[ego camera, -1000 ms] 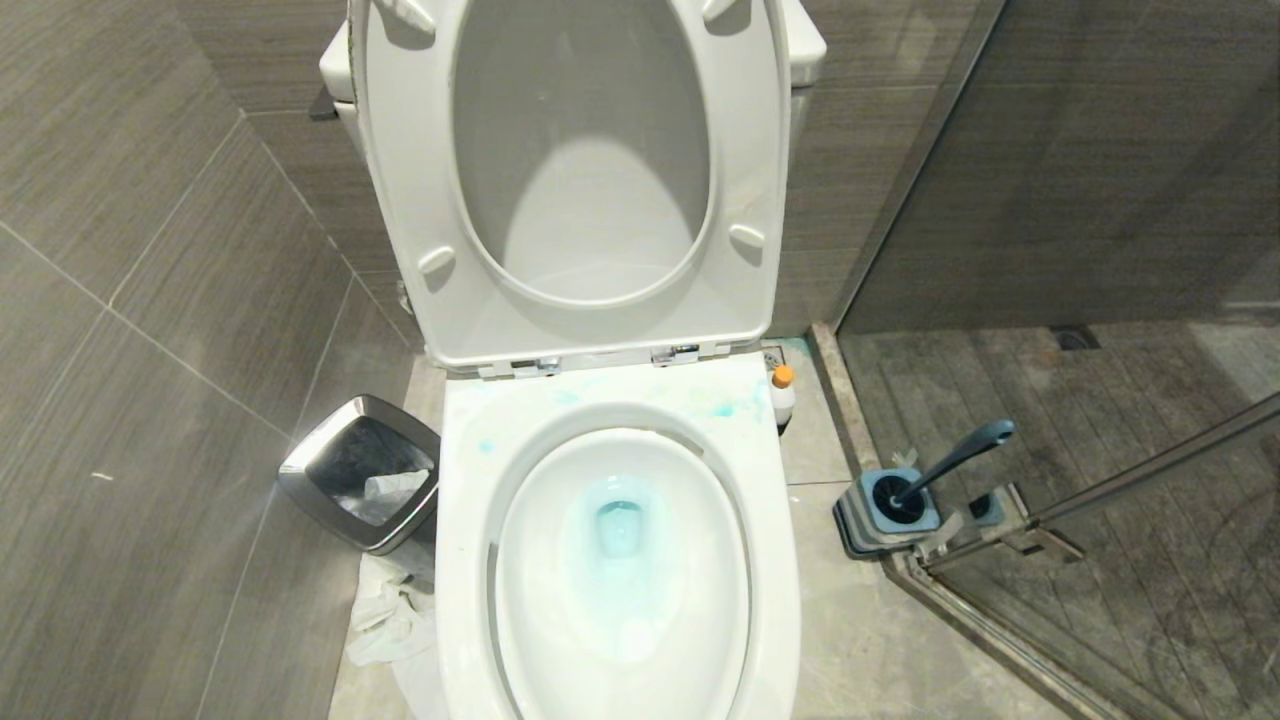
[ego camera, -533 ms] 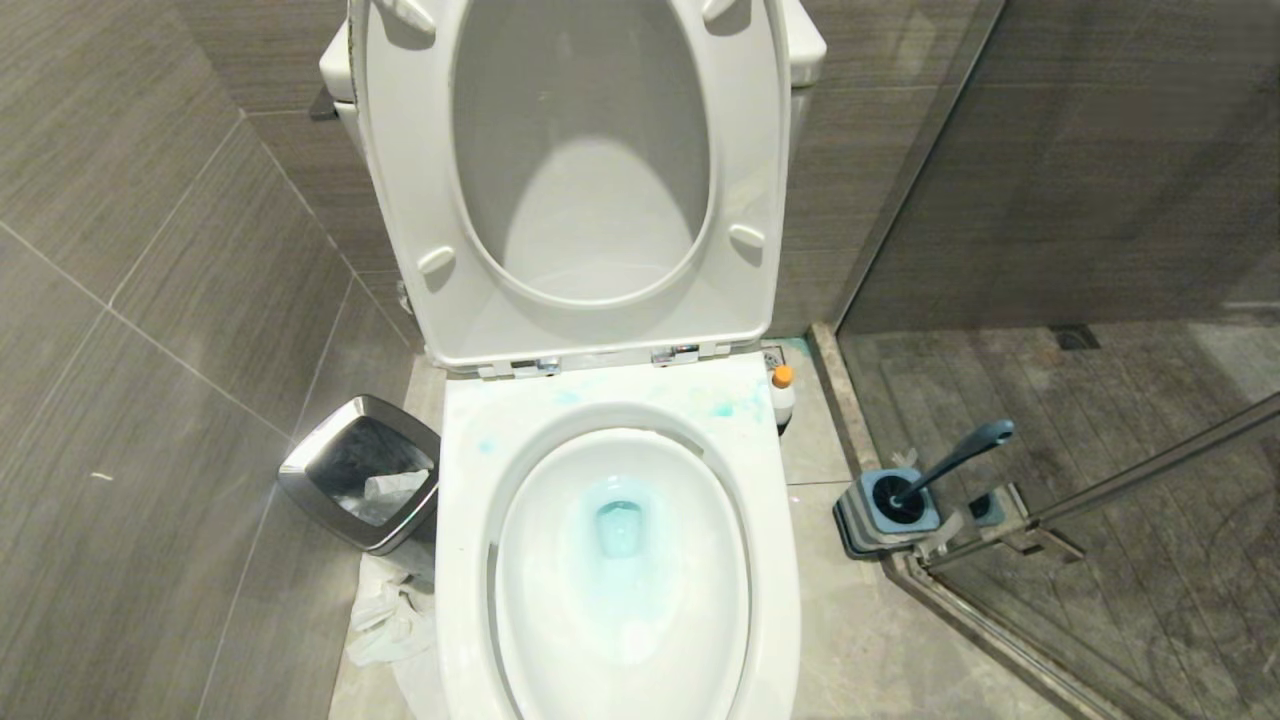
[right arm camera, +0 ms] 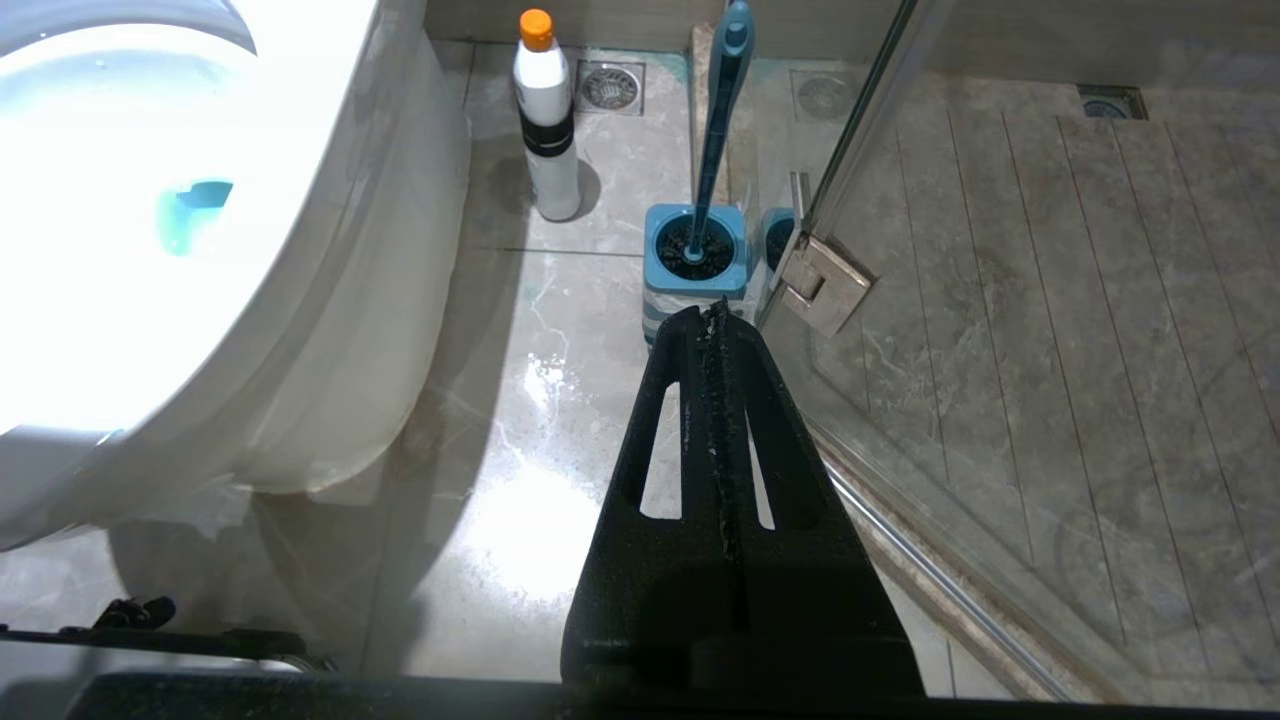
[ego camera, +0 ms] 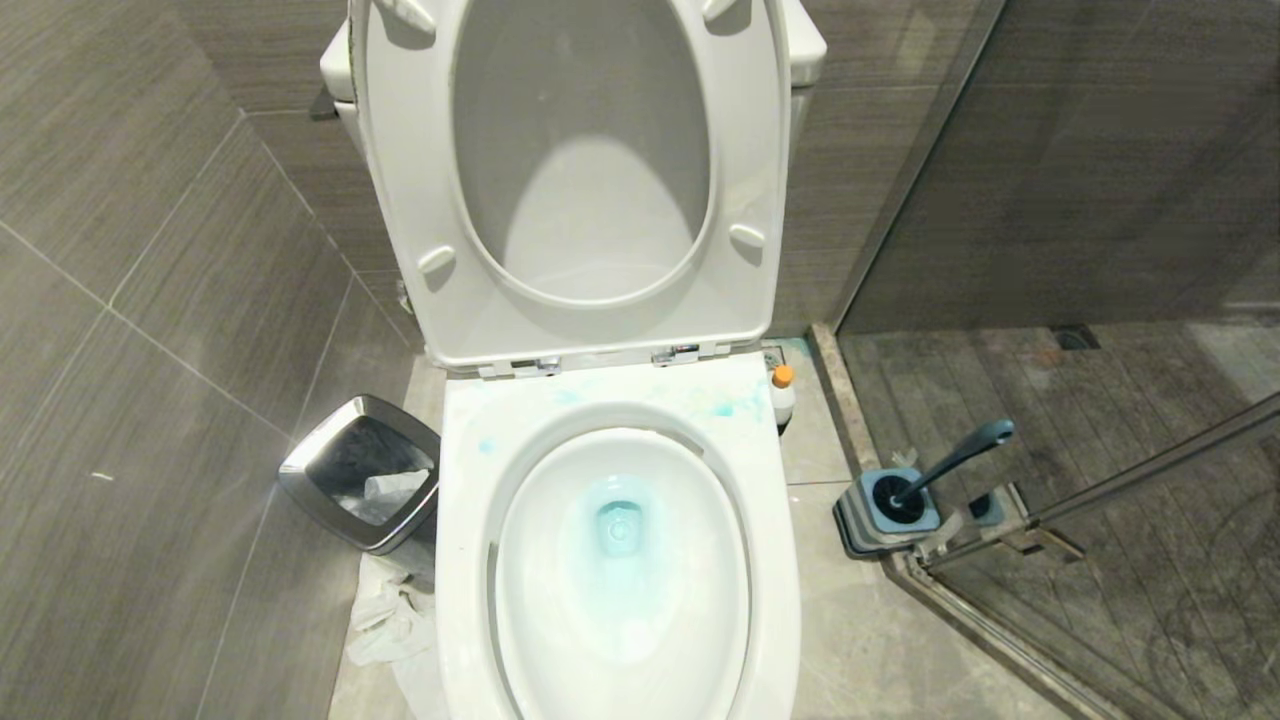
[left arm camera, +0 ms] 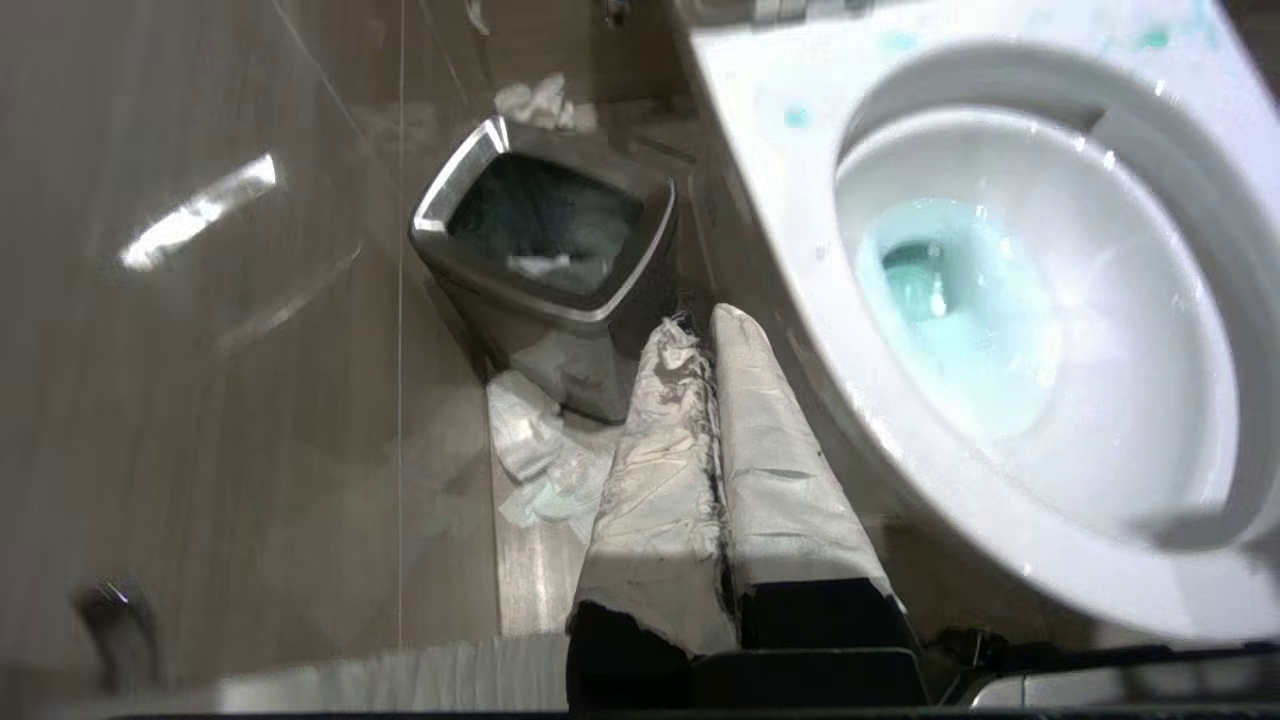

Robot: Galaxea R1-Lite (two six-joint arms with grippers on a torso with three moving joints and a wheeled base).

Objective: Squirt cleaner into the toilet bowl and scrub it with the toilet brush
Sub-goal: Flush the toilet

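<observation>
The white toilet bowl stands in the middle with seat and lid raised, teal-blue water in its basin and teal smears on the back rim. The cleaner, a small white bottle with an orange cap, stands on the floor at the bowl's back right. The toilet brush leans in its square blue holder by the glass door. Neither arm shows in the head view. My left gripper, wrapped in white tape, is shut and empty beside the bowl's left side. My right gripper is shut and empty, short of the brush holder.
A steel-rimmed square bin stands left of the toilet, with crumpled white paper on the floor in front of it. A glass shower door with a metal hinge and a raised sill bound the right side. Tiled walls close in left and behind.
The head view is unchanged: the toilet, bottle, brush and bin have not moved, and no arm has entered it.
</observation>
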